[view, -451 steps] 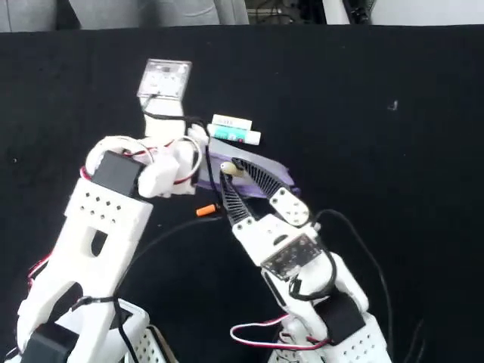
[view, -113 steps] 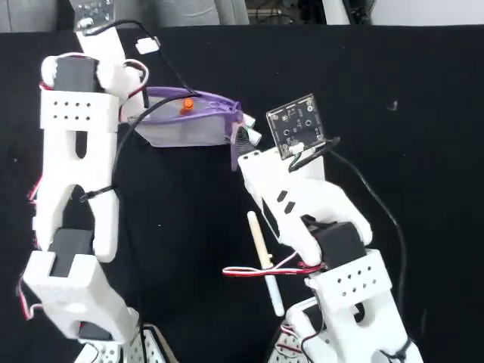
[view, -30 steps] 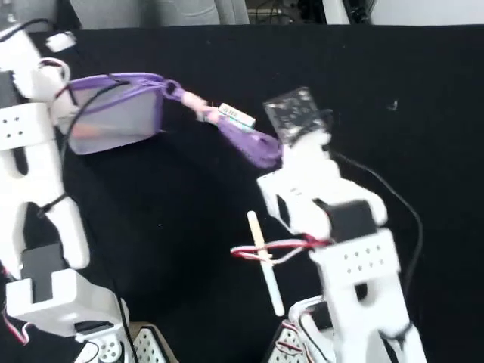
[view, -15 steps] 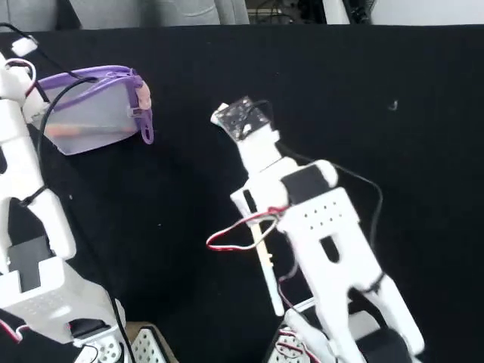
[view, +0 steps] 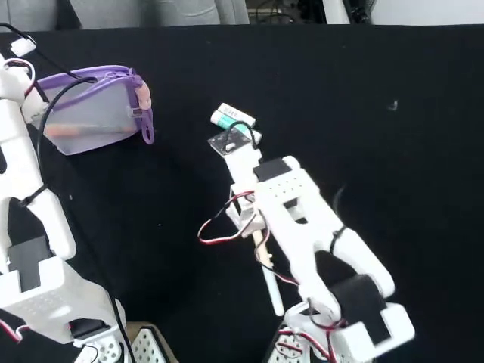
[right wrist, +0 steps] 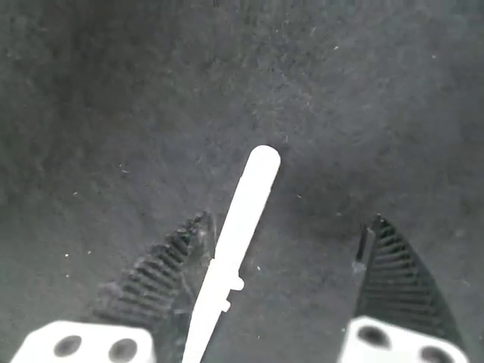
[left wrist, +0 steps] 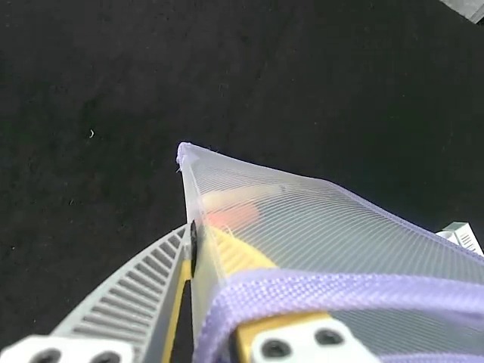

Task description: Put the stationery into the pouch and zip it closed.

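One translucent pouch with a purple zip band is clamped in the left gripper, with one orange item inside. Well apart from the pouch lie one white-and-green block and one cream-white pen. The pen sits between the right gripper's parted jaws.

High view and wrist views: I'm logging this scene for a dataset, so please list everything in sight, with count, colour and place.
translucent zip pouch with purple trim: 1, clear and purple, held up at the left of the high view.
orange stationery piece: 1, orange, inside the pouch.
small white and teal stationery item: 1 or 2, cannot tell, on the table just beyond the right arm.
long white pen: 1, white, lying on the table.
black table cover: 1, black, under everything.
left tool: 1, grey and yellow, shut on the pouch.
right tool: 1, dark ridged fingers, open around the pen.
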